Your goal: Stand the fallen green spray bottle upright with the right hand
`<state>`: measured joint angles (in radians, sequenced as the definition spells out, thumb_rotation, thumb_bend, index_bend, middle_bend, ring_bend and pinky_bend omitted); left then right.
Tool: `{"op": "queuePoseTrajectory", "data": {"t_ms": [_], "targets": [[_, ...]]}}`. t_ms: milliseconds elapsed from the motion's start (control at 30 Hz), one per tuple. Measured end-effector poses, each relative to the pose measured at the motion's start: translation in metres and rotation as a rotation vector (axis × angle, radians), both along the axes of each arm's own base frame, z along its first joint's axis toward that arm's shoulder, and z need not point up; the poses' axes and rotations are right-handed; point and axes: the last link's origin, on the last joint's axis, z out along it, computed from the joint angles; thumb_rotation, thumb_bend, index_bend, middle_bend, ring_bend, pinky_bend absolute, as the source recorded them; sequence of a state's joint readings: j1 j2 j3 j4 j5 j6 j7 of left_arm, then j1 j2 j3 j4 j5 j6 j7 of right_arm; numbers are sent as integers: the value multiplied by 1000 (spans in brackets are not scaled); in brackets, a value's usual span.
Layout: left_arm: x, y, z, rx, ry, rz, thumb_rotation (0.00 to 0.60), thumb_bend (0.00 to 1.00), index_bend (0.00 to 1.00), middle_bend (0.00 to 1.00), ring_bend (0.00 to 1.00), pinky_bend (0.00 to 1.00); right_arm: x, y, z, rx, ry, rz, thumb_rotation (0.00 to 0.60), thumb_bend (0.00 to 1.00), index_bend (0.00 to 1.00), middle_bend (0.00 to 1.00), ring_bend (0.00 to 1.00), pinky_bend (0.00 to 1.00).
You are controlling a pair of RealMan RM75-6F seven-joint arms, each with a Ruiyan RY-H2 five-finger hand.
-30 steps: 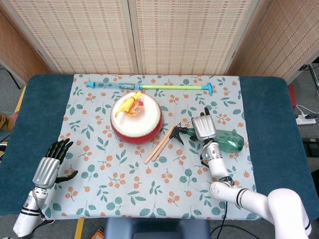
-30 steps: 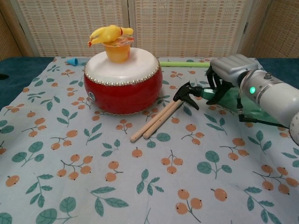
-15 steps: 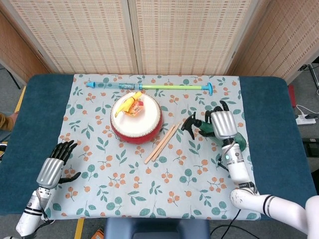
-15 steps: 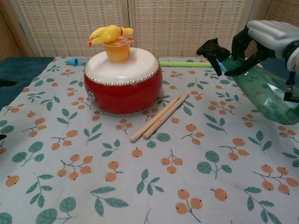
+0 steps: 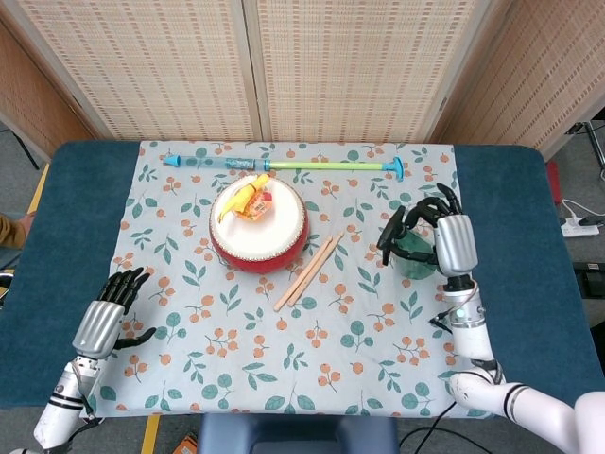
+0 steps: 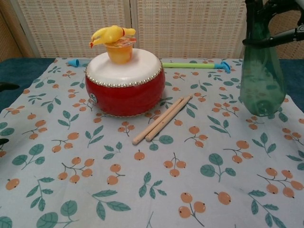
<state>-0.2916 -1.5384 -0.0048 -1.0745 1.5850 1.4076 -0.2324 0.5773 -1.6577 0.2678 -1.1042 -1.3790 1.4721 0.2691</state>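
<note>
The green spray bottle is upright at the right side of the floral cloth, its black spray head on top. Its base is at or just above the cloth; I cannot tell whether it touches. My right hand grips the bottle around its neck from the right, fingers wrapped just under the spray head. In the head view I see the bottle from above. My left hand lies at the table's front left corner, holding nothing, fingers apart, far from the bottle.
A red drum with a yellow toy chicken on top stands mid-cloth. Two wooden drumsticks lie between drum and bottle. A long blue and green rod lies along the far edge of the cloth.
My right hand has swung the bottle from lying on its side to upright and shifted it to the right. The left hand drifted slightly to the right.
</note>
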Motion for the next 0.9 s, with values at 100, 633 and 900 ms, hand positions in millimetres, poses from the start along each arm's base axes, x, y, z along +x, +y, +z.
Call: {"op": "queuePoseTrajectory", "data": {"t_ms": [100,633,900], "targets": [[-1,1,-1,-1,3,4,600,170,0,0,0,34,-11,-4,-3,-36,-85,32,600,44,705,618,320,139],[-5,6,-4,-1,13,21,600,171,0,0,0,34,-29,-15,-47,25,-603,115,600,44,683,618,291,150],[-6,6,-2,10,10,21,600,170,0,0,0,34,-22,-19,-56,43,-560,120,600,44,677,618,291,150]]}}
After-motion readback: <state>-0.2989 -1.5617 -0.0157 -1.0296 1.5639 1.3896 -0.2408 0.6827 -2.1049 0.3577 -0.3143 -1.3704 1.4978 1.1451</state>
